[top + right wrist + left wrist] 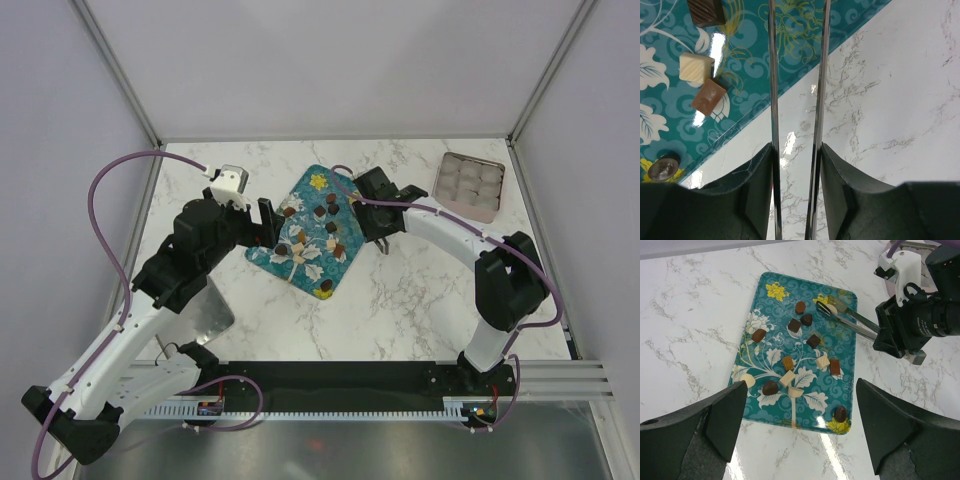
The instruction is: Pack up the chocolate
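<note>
The chocolates [813,341], several dark brown, tan and cream pieces, lie scattered on the teal flowered tray [772,307], which also shows in the top view [262,260]. My right gripper [796,150] is shut on metal tongs [772,75], also seen in the left wrist view [852,320]. The tong arms stand apart, their tips over the tray's far right corner, next to a pale piece [832,308]. My left gripper [801,390] is open and empty, by the tray's left edge.
A grey moulded box [470,183] with round cavities stands at the back right of the marble table [400,290]. A shiny metal sheet [205,315] lies under my left arm. Grey walls close in the sides and back.
</note>
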`<move>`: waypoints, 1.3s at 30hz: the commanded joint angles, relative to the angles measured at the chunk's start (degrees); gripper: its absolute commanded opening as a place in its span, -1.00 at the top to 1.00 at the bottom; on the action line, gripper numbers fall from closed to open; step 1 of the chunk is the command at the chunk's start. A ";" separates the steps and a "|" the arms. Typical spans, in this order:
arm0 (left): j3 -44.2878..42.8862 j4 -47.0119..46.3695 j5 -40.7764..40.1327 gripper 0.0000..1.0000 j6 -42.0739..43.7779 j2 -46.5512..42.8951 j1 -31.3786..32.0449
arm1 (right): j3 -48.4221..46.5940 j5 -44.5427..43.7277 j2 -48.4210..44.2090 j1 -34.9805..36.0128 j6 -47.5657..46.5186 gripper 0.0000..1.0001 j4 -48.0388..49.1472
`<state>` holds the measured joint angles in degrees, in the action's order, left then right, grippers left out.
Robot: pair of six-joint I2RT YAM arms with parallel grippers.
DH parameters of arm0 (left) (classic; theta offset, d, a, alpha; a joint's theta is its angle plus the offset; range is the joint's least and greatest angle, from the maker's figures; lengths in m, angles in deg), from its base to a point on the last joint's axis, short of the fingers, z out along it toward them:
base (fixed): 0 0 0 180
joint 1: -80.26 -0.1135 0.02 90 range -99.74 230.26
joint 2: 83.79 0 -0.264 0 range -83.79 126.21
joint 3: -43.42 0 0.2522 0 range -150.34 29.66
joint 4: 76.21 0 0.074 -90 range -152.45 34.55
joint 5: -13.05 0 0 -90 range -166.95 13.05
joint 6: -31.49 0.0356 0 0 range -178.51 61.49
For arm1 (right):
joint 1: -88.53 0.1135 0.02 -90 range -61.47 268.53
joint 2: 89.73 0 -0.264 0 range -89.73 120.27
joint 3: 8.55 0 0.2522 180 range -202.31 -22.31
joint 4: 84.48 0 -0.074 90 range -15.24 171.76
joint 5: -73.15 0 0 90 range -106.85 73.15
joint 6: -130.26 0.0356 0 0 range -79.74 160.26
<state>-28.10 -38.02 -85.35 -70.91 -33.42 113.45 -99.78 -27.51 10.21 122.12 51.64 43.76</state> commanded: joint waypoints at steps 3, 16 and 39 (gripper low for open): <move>-0.69 -0.08 -0.03 -0.94 2.12 -0.01 -0.14 | 0.74 1.25 -1.94 -0.01 1.28 0.07 1.35; -0.60 0.01 -0.39 -0.94 2.21 0.08 -0.14 | 0.13 1.78 -2.12 -0.18 1.63 0.12 -2.08; -0.69 -0.08 1.11 -0.94 1.86 0.08 -0.14 | -18.50 3.62 -1.24 -10.28 1.98 0.33 -10.86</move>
<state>-28.10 -38.00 -84.76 -70.89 -33.40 113.45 -113.62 -23.84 10.21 115.65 53.10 34.45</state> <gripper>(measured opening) 0.971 0.358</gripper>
